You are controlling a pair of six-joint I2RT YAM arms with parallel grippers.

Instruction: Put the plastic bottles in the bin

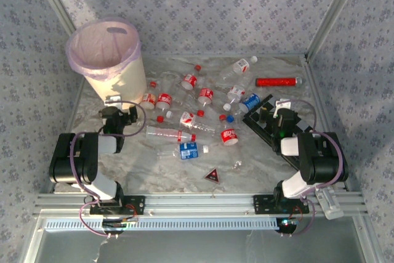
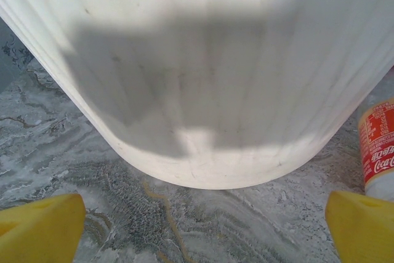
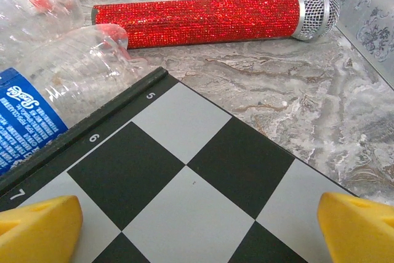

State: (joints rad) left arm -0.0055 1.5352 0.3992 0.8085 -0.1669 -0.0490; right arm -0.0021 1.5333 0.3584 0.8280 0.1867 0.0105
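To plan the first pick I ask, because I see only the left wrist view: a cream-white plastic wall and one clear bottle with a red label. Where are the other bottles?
Observer: The small clear plastic bottles lie scattered across the middle of the grey marbled table.
Operator: What stands before my camera?
Observer: A cream-white round bin with a pink bag liner.
Operator: And the right gripper?
Observer: Open, over a black-and-white chequered board, near a glittery red microphone.

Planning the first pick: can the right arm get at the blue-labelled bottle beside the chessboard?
Probably yes: the open right tool hovers over the chessboard, and the blue-labelled bottle lies at the board's edge, with nothing lying on it.
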